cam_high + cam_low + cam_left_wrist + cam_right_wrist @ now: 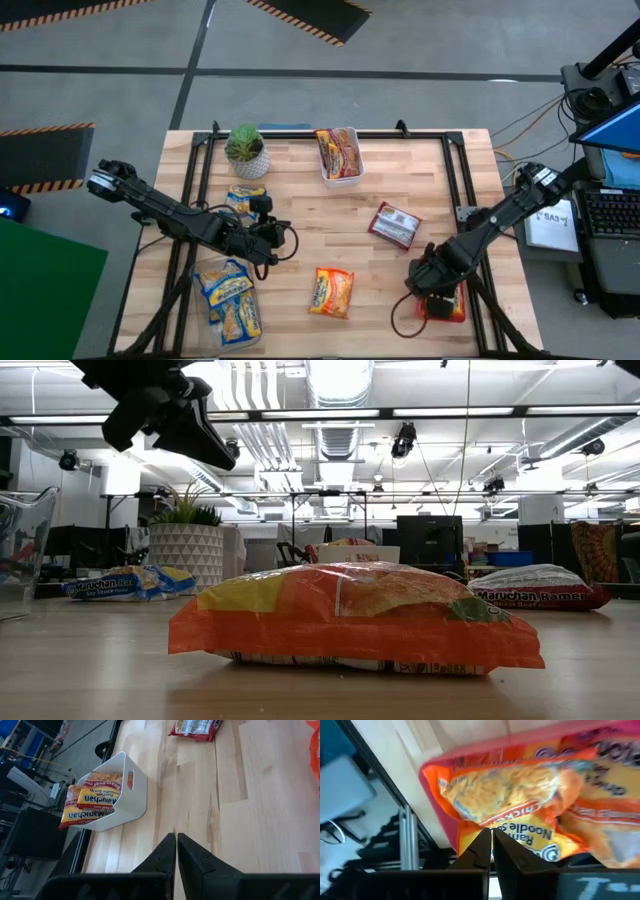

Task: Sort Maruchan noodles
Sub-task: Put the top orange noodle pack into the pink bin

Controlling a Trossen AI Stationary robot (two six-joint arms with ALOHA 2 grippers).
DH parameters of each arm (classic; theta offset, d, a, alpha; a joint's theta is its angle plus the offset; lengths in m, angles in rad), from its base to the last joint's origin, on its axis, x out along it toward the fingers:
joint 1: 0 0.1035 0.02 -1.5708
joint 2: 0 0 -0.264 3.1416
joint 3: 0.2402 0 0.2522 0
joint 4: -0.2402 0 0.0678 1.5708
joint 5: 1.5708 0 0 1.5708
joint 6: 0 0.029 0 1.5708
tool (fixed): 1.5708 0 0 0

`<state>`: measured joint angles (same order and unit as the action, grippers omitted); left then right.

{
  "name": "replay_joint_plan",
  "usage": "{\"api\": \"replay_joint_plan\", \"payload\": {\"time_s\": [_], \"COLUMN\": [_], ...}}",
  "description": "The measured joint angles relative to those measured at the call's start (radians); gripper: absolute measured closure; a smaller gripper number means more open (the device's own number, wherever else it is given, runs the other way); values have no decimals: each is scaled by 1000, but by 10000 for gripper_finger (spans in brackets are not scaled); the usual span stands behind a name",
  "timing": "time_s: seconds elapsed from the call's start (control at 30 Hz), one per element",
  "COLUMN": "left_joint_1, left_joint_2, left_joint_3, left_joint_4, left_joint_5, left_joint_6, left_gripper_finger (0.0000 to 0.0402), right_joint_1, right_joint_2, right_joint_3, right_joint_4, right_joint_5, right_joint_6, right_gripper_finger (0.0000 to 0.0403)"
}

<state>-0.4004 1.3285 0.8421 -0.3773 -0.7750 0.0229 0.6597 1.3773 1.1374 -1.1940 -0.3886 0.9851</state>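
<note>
Several flat Maruchan ramen packets are spread over the wooden table. An orange-yellow packet [332, 292] lies flat near the front middle, loose and slightly puffed. A red/maroon packet [394, 225] lies flat right of centre, turned at an angle. At the far middle, orange-yellow packets [338, 152] stand stacked in a white bin [340, 178], their ends sticking out above its rim. A blue-and-yellow packet [241, 200] lies flat on the left, and more blue-and-yellow packets [229, 296] are heaped together at the near left. Orange packets lie in a red bin at the near right corner.
</note>
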Motion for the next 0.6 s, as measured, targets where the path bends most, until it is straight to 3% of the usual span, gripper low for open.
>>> {"api": "replay_joint_plan", "payload": {"time_s": [0.33, 0.6], "left_joint_1": [0, 0], "left_joint_2": [0, 0], "left_joint_3": [0, 0], "left_joint_4": [-24, -24], "left_joint_5": [0, 0], "left_joint_6": [-19, -25], "left_gripper_finger": [402, 402], "right_joint_1": [102, 102], "right_joint_2": [44, 52], "right_joint_3": [-147, -148], "right_joint_4": [115, 111], "right_joint_5": [4, -12], "right_joint_6": [-36, -79], "right_gripper_finger": [394, 394]}}
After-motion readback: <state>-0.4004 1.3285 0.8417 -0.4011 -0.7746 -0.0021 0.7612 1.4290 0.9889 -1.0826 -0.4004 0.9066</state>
